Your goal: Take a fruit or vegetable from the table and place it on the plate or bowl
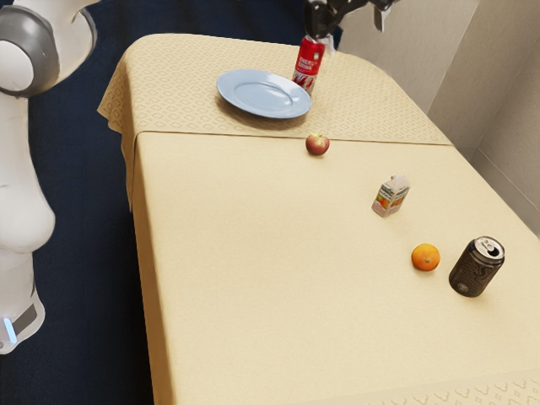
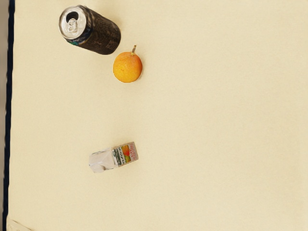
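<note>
Glossy white rounded arm [image 1: 24, 202], grey joint cap [image 1: 29, 46], blue base light [image 1: 8, 331], black claw [image 1: 319, 24]

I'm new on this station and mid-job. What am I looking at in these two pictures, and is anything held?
The white machine is a robot arm. Its black gripper hangs at the top of the exterior view, which comes from a camera at the arm's side. The wrist view looks down from a camera on the hand. On the table are a blue plate, a red can, an apple, a carton, an orange and a black can. The wrist view catches the last three. Nothing seems held yet.
</note>
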